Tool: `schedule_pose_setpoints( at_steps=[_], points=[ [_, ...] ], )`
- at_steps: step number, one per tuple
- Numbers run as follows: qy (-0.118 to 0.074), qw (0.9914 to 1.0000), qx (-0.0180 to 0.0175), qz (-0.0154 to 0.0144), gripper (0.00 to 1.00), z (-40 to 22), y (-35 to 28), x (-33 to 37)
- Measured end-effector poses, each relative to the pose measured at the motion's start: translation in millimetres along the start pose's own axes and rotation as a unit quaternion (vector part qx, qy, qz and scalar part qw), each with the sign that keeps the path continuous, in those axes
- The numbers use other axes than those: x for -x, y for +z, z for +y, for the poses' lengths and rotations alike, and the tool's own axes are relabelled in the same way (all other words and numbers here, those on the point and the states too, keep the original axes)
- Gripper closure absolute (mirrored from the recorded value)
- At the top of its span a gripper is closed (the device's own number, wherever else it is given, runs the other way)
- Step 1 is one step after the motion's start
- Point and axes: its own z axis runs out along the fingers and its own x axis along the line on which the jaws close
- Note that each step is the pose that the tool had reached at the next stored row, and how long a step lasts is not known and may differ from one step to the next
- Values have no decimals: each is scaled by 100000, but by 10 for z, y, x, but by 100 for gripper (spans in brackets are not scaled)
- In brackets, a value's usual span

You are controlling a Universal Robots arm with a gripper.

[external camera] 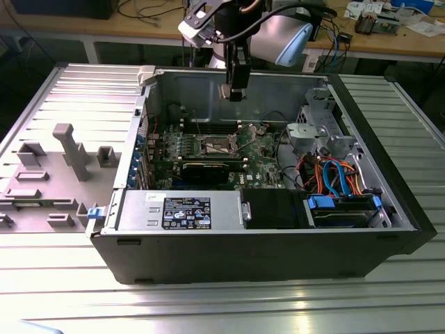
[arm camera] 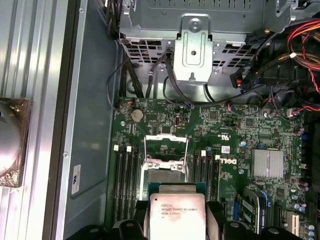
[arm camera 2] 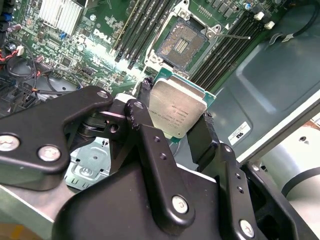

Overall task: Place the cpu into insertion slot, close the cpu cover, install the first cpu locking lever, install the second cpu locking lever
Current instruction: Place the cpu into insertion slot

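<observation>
- The gripper (external camera: 235,92) hangs above the open computer case (external camera: 278,243), over the rear part of the green motherboard (external camera: 261,146).
- The claw is clamped on the cpu (arm camera 2: 177,102). In the second wrist view, the black fingers (arm camera 2: 201,137) press on two opposite edges of the chip.
- The cpu is held in the air, clear of the board, with its dull silver top facing the wrist cameras. In the first wrist view, the cpu (arm camera: 177,210) sits between the two finger pads (arm camera: 215,220).
- The insertion slot (arm camera 2: 184,42) is uncovered: its dark square centre and silver rim are exposed, and no chip sits in it.
- In the first wrist view, the insertion slot (arm camera: 167,175) lies just beyond the held cpu, whose near edge overlaps it.
- In the exterior view, the insertion slot (external camera: 221,145) lies below the gripper and slightly towards the exterior view's left.
- A thin silver lever (arm camera 2: 235,36) stands out from one side of the slot, raised off the board.
- Long black memory slots (arm camera 2: 140,25) run on both sides of the slot.
- The case rests on a ribbed metal table (external camera: 208,306). A grey fixture (external camera: 69,149) stands on the exterior view's left, right beside the case.
</observation>
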Motion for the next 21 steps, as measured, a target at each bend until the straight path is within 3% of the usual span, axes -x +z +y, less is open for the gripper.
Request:
schedule_pose_setpoints(
  at_steps=[3, 6, 11, 15, 21],
  points=[
    [-1, 100000, -47, 2, 45, 0, 8, 0],
    [240, 99998, -526, -6, 45, -1, 21, 1],
    [772, 99994, -720, -12, 45, -10, 37, -4],
    [842, 99993, -789, -20, 45, -39, 126, -17],
    [858, 99993, -806, 40, 45, -40, 136, -17]
  ],
)
